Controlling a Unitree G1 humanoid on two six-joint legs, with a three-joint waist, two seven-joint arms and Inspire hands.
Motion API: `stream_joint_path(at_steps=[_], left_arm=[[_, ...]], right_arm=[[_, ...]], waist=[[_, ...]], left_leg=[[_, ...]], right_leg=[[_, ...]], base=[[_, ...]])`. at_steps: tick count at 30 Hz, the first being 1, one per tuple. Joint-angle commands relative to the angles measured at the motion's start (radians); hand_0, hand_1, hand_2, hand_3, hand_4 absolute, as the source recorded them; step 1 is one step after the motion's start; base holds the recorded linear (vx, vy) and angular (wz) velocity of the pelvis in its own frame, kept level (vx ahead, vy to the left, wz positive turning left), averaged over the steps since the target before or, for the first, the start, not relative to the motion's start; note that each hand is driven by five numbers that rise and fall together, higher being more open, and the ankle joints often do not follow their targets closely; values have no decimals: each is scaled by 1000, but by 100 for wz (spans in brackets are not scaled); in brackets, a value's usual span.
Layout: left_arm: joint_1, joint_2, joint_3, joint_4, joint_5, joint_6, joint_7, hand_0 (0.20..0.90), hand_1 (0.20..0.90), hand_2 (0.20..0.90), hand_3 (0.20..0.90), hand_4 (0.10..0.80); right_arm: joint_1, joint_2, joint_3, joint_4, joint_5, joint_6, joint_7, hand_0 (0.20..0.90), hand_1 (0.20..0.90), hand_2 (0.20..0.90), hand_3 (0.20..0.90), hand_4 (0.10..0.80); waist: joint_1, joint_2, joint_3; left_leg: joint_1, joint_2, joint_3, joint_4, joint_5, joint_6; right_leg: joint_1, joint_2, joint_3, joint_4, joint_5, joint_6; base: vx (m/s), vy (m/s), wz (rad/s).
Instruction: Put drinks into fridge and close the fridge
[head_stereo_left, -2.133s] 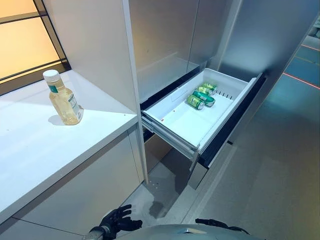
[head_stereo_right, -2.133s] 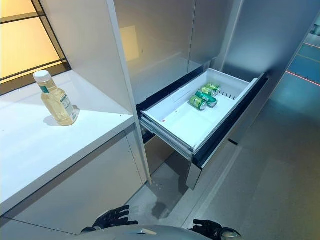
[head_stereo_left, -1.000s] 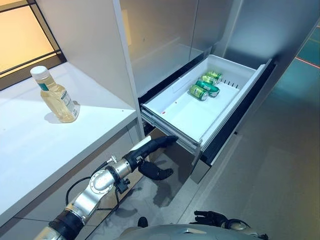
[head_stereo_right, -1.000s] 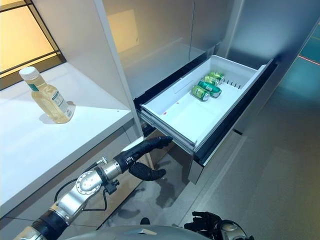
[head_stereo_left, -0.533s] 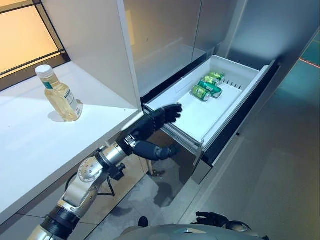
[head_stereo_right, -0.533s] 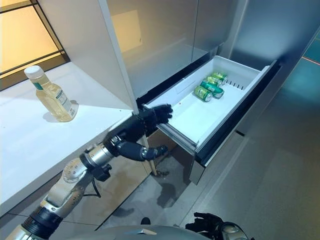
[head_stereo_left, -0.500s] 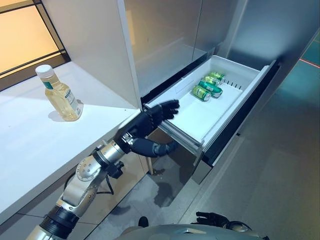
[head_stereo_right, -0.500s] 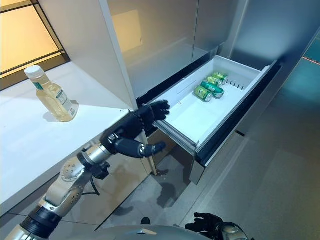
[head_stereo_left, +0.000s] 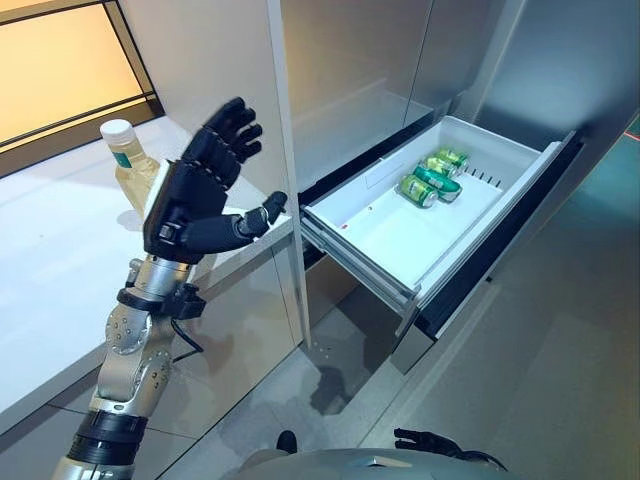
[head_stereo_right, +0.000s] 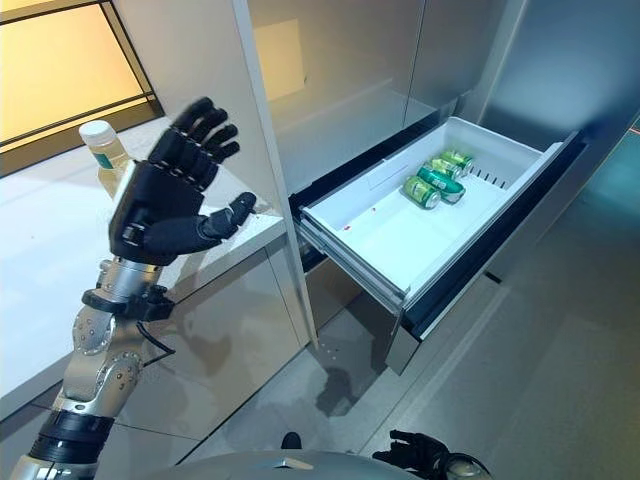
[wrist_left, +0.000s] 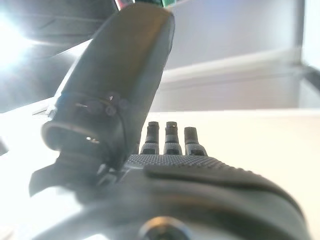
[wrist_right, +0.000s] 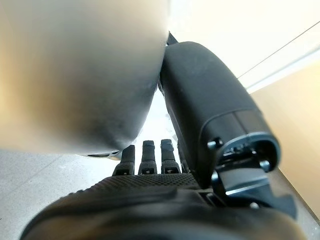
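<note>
A pale yellow drink bottle (head_stereo_left: 126, 160) with a white cap stands on the white counter (head_stereo_left: 50, 270); it also shows in the right eye view (head_stereo_right: 100, 150). My left hand (head_stereo_left: 200, 195) is raised above the counter edge, just in front of the bottle and partly hiding it, with its fingers straight and spread, holding nothing. The white fridge drawer (head_stereo_left: 400, 235) is pulled out, with green cans (head_stereo_left: 430, 180) lying at its far end. My right hand (head_stereo_right: 415, 452) hangs low with relaxed fingers and is empty.
A tall grey cabinet panel (head_stereo_left: 210, 70) stands between the counter and the fridge. The drawer's dark front (head_stereo_left: 505, 240) juts out over the grey floor (head_stereo_left: 540, 380). A window (head_stereo_left: 60, 60) lies behind the counter.
My left hand has risen from the drawer's near corner, up and to the left, to in front of the bottle. The camera has shifted slightly.
</note>
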Motion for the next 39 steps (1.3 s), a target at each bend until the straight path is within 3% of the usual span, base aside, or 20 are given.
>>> stream_joint_path(at_steps=[1, 5, 11, 20, 29, 39], left_arm=[[-117, -7, 112, -98, 32, -164, 107, 900, 900, 900, 900, 800], [-111, -12, 159, -75, 156, -217, 277, 900, 900, 900, 900, 800], [-90, -25, 199, -18, 311, -225, 472, 900, 900, 900, 900, 800], [-49, -25, 234, 60, 517, -112, 693, 900, 900, 900, 900, 800], [-30, -16, 245, 115, 557, -2, 778, 900, 900, 900, 900, 800], [-29, -22, 219, 121, 474, 128, 683, 900, 900, 900, 900, 800]], right_arm=[[28, 6, 32, 39, -8, -7, 17, 900, 900, 900, 900, 800], [31, 9, 28, 43, -12, -8, 18, 900, 900, 900, 900, 800], [30, 11, 19, 39, -14, 5, 20, 900, 900, 900, 900, 800], [21, 11, 4, 26, -8, 36, 16, 900, 900, 900, 900, 800], [13, 8, -11, 39, -13, 47, 22, 900, 900, 900, 900, 800], [5, 4, -19, 29, -16, 67, 22, 900, 900, 900, 900, 800]], waist=[[1, -3, -28], [3, -4, -35], [8, -6, -40], [14, -5, -41], [15, -3, -46], [15, 1, -45]], left_leg=[[51, -56, -15, 2, -174, 43], [51, -57, -23, 2, -174, 41], [51, -59, -34, 2, -173, 39], [53, -59, -40, 2, -171, 39], [55, -58, -43, 2, -168, 36], [57, -57, -44, 2, -165, 36]], right_leg=[[-51, 30, 24, 12, 1, 19], [-50, 30, 23, 12, -3, 16], [-47, 31, 22, 11, -5, 12], [-44, 31, 22, 13, -8, 8], [-43, 33, 27, 11, -7, 9], [-41, 35, 29, 12, -6, 9]], base=[[0, 0, 0], [8, -1, 0], [11, -1, 1], [3, 0, 0], [19, -1, 0], [0, 0, 0]])
